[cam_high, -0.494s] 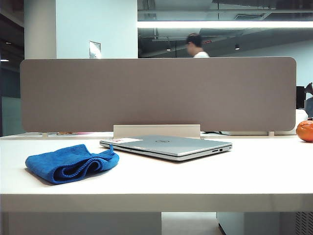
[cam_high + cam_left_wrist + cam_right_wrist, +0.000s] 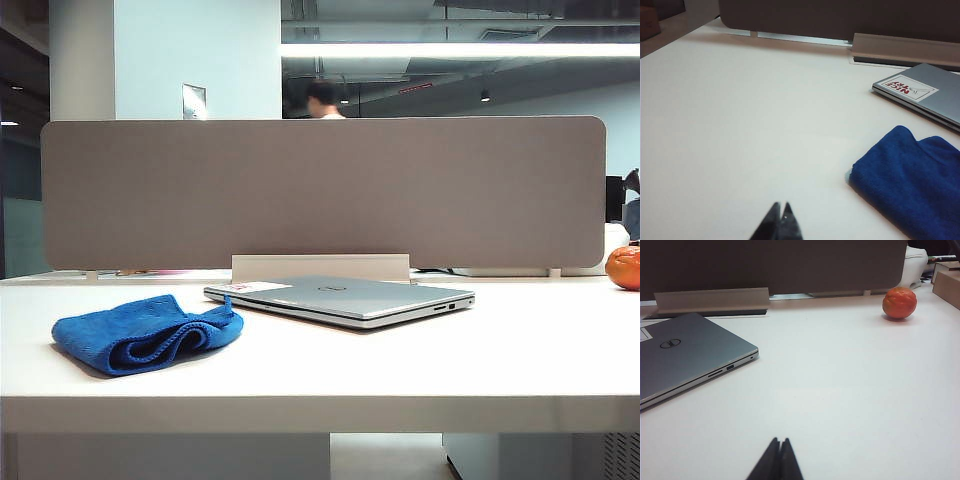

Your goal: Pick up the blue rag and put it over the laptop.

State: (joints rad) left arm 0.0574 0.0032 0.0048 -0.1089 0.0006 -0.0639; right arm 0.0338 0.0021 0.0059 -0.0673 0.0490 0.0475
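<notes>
The blue rag (image 2: 145, 333) lies crumpled on the white table at the left, just left of the laptop (image 2: 345, 298); it also shows in the left wrist view, rag (image 2: 912, 185). The silver-grey laptop is closed, with a round logo on its lid and a white-red sticker (image 2: 907, 88) at one corner; laptop (image 2: 682, 352) shows in the right wrist view too. My left gripper (image 2: 781, 205) is shut and empty, over bare table short of the rag. My right gripper (image 2: 779, 440) is shut and empty, short of the laptop's port side. Neither arm shows in the exterior view.
A grey partition panel (image 2: 320, 190) stands along the table's far edge on a pale foot (image 2: 320, 267). An orange fruit (image 2: 624, 267) sits at the far right, fruit (image 2: 899, 303). A person (image 2: 323, 100) is behind the panel. Boxes (image 2: 947, 282) lie past the fruit.
The person behind the partition has walked to the left. The rag, the laptop and the fruit have not moved.
</notes>
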